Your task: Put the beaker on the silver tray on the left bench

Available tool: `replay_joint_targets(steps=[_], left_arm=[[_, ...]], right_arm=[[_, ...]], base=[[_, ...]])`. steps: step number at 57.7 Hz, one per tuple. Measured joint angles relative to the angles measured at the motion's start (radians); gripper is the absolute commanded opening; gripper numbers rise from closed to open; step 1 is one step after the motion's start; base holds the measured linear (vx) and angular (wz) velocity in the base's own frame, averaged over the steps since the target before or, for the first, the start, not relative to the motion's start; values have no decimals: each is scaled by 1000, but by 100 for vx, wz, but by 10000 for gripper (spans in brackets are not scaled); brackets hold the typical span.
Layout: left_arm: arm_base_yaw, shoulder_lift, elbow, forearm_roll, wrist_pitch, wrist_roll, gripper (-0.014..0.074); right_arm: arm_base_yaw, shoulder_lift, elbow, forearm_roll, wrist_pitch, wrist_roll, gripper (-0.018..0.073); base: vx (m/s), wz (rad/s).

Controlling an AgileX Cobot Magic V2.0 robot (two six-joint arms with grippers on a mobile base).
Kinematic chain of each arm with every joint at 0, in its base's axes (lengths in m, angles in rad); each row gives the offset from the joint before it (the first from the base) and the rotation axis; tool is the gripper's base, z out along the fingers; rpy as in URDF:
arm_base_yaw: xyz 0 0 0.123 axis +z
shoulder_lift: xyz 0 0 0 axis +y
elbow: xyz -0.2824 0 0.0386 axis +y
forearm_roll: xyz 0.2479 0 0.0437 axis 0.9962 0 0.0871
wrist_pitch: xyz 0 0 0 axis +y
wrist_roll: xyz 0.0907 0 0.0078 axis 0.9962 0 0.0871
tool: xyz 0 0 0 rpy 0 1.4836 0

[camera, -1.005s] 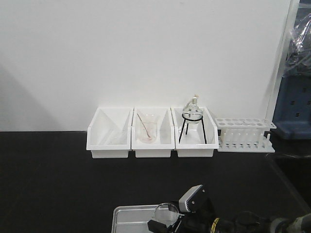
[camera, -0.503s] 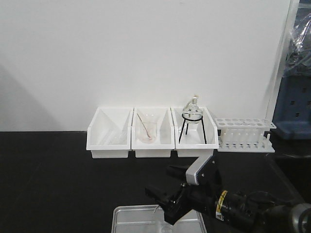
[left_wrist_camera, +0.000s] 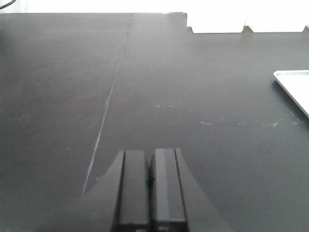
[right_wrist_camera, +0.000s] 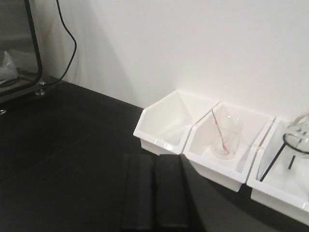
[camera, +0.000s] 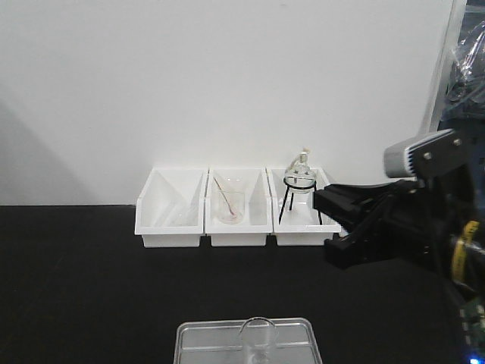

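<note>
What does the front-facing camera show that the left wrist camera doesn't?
Only the front-facing view shows the beaker standing in the silver tray, the three white bins, the flask on its tripod, and the right gripper raised beside them. Only the left wrist view shows the left gripper, fingers together. Both show the black left bench and part of the tray.

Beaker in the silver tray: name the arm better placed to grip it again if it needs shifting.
Probably right. The right gripper hangs high above the bench, to the right of the silver tray holding the beaker. The left gripper sees only the tray's corner. Both are shut.
</note>
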Motion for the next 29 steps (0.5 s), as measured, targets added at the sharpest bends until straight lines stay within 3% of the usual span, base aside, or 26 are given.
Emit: replay_joint_targets(steps=[5, 10, 17, 29], left_arm=[[0, 0, 0, 0, 0, 0, 1], [0, 0, 0, 0, 0, 0, 1], [0, 0, 0, 0, 0, 0, 1], [0, 0, 0, 0, 0, 0, 1]], right_arm=[[0, -87, 0, -221, -5, 185, -8], [0, -137, 0, -322, -34, 311, -9], [0, -176, 0, -360, -59, 381, -8], [0, -191, 0, -370, -66, 394, -8]], base=[[0, 0], [0, 0], [0, 0], [0, 0]])
